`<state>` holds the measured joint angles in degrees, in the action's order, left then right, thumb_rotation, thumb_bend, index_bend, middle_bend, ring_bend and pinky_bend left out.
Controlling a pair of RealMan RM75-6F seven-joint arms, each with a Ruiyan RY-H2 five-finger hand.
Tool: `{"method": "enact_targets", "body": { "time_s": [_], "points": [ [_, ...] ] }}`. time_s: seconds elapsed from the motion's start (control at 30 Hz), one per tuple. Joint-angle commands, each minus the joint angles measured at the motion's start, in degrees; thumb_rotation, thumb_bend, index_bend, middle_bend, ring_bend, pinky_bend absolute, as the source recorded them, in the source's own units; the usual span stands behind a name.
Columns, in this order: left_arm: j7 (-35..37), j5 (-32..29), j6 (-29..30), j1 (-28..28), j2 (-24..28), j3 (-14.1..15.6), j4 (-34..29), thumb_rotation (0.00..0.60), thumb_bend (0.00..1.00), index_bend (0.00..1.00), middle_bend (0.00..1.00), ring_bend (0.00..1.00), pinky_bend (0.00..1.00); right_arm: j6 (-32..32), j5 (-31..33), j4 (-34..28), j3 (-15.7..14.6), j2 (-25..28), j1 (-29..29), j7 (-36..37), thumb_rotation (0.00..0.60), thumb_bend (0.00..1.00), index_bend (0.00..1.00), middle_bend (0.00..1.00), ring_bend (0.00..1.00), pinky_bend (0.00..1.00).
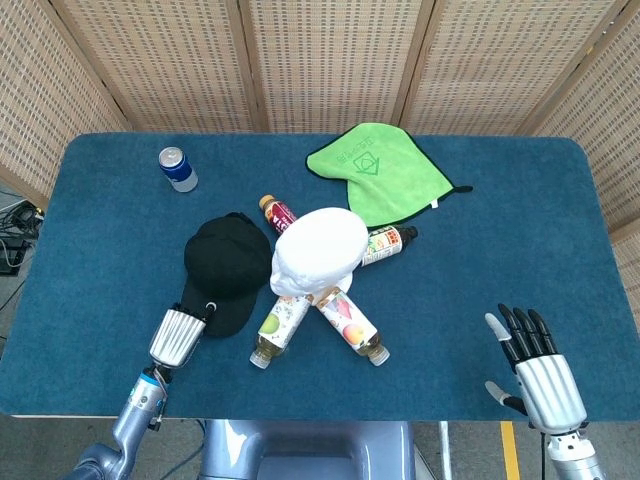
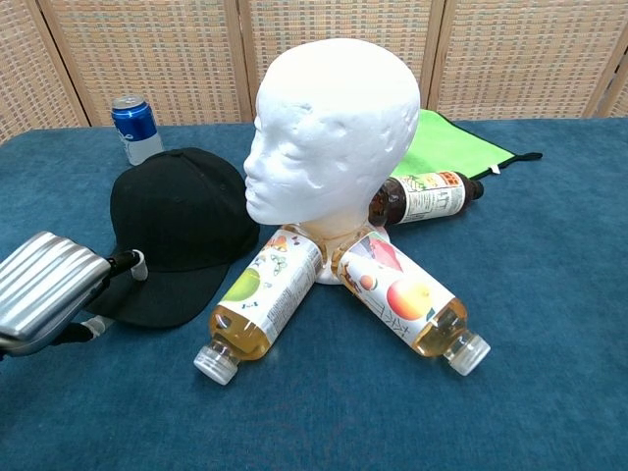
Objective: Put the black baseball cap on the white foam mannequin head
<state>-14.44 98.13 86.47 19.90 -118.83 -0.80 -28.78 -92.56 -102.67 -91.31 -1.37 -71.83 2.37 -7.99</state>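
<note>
The black baseball cap lies on the blue table, just left of the white foam mannequin head, which stands upright and bare. My left hand is at the cap's near brim. One finger lies over the brim's top and another sits under its edge, so it pinches the brim. The cap still rests on the table. My right hand hovers at the near right of the table with its fingers spread and nothing in it. The chest view does not show the right hand.
Several drink bottles lie around the mannequin's base, among them a green-label bottle and a peach-label bottle. A blue can stands at the back left. A green cloth lies behind the head.
</note>
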Motion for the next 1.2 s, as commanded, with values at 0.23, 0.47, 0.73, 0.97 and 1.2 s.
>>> {"method": "enact_targets", "body": {
  "time_s": [0.23, 0.47, 0.73, 0.97, 1.2],
  "points": [
    [0.94, 0.07, 0.91, 1.51, -2.76, 0.89, 5.44, 0.600, 0.37, 0.45, 0.94, 0.91, 0.80, -0.36, -0.41, 0.14, -0.09, -0.17, -0.05, -0.18, 0.600, 0.06, 0.07, 0.00, 0.00, 0.00],
    [1.70, 0.69, 3.45, 3.79, -2.55, 1.19, 7.82, 0.600, 0.51, 0.74, 0.96, 0.92, 0.81, -0.23, -0.12, 0.48, 0.01, -0.34, 0.05, 0.03, 0.600, 0.06, 0.07, 0.00, 0.00, 0.00],
    [-1.26, 4.29, 7.50, 7.27, 2.70, 3.96, 8.54, 0.600, 0.72, 0.83, 0.98, 0.92, 0.81, -1.02, -0.42, 0.50, 0.15, -0.28, -0.05, 0.40, 0.600, 0.06, 0.07, 0.00, 0.00, 0.00],
    [-4.72, 5.85, 10.60, 9.55, 8.43, 4.80, 5.16, 0.600, 0.75, 0.85, 0.99, 0.93, 0.81, -1.85, -0.53, 0.41, 0.40, -0.07, -0.16, 1.02, 0.600, 0.06, 0.07, 0.00, 0.00, 0.00],
    [-7.33, 6.12, 16.29, 13.95, 17.39, 1.94, -3.05, 0.600, 0.75, 0.85, 0.99, 0.93, 0.81, -2.24, -0.61, 0.52, 0.56, -0.23, -0.21, 1.01, 0.600, 0.06, 0.07, 0.00, 0.00, 0.00]
  ]
}}
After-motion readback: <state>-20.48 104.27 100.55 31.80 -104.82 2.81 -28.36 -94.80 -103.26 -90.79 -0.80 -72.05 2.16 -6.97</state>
